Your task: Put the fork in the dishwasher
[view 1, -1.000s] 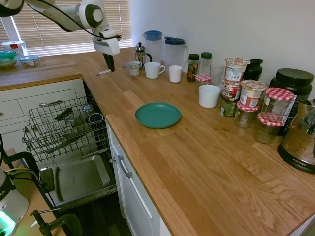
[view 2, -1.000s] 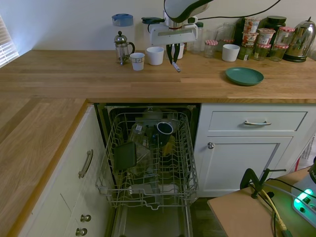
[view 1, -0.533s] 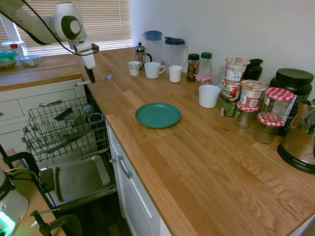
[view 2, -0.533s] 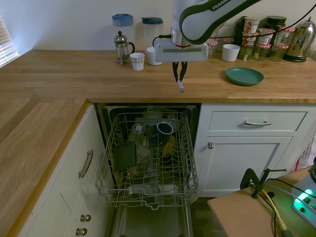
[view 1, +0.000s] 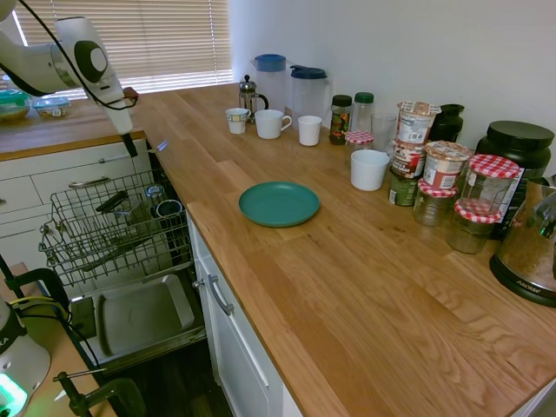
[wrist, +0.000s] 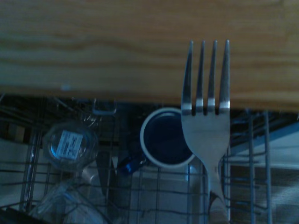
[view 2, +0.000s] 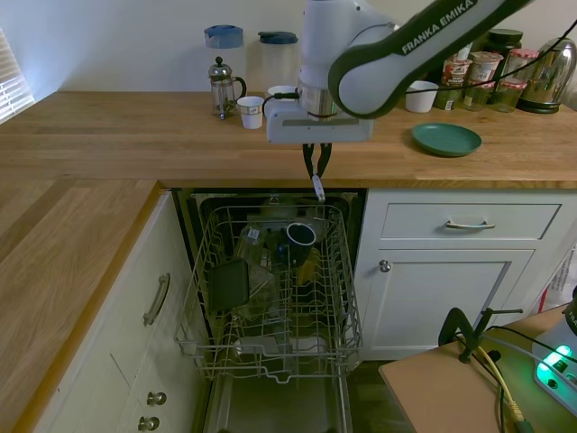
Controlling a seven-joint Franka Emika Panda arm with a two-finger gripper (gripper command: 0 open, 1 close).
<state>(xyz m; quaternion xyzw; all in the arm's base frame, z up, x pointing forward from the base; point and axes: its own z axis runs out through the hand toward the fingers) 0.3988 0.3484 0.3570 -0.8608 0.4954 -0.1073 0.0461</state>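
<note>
My gripper (view 2: 315, 171) points down just past the counter's front edge, above the back of the dishwasher's pulled-out wire rack (view 2: 209, 271). It is shut on the fork (view 2: 318, 188), a slim silvery piece sticking out below the fingers. In the first exterior view the gripper (view 1: 130, 146) hangs at the counter corner, and the fork (view 1: 159, 145) juts sideways from it. The wrist view shows the fork (wrist: 205, 126) close up, its tines over the wooden counter edge and a dark blue mug (wrist: 166, 137) in the rack beneath. The dishwasher door (view 1: 143, 313) lies open and flat.
The rack holds a blue mug (view 2: 300, 235), a glass jar (wrist: 70, 144) and a dark container (view 2: 229, 285). On the counter stand a teal plate (view 1: 279, 203), white mugs (view 1: 272, 123), a French press (view 1: 249, 94), jugs, jars and a kettle (view 1: 528, 248). White drawers (view 2: 469, 221) flank the dishwasher.
The arm has carried the fork from the back of the counter near the mugs, forward over the counter's front edge, to above the dishwasher rack. The grip has stayed shut.
</note>
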